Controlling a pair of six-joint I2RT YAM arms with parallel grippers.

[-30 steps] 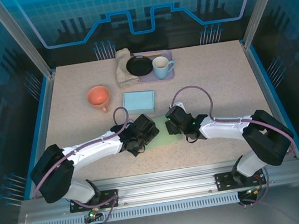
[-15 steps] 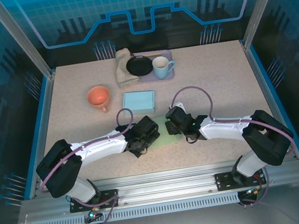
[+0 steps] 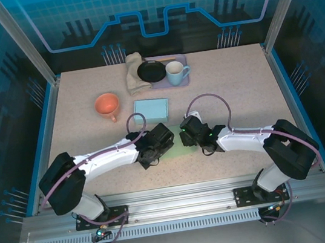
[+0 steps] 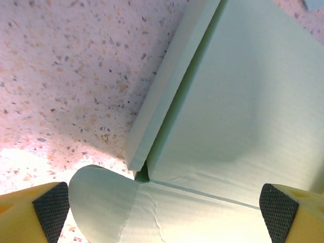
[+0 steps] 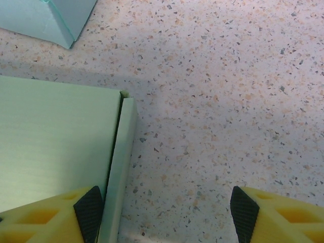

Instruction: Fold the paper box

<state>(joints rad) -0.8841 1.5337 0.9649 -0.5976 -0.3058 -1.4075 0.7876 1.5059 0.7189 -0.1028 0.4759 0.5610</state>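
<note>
Both grippers gape wide at the green paper box (image 4: 228, 101), nothing held.
My left gripper (image 4: 164, 205) just edged over its rounded tab (image 4: 101, 202), right gripper (image 5: 164, 212) beside a side flap (image 5: 119, 172), my side of the blue box (image 3: 151, 108); folding that tab in probably starts now.

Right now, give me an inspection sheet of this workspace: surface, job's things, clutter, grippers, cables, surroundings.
surface: speckled table, no spills seen.
job's things: pale green paper box lying mostly folded between the arms, narrow side walls standing up, rounded front flap still open.
clutter: light blue box, orange cup, beige cloth, purple tray with black dish and mug, all beyond the arms.
grippers: left gripper open over the paper box; right gripper open at its edge.
cables: purple cables looping above both wrists.
surroundings: metal frame, blue panels.
</note>
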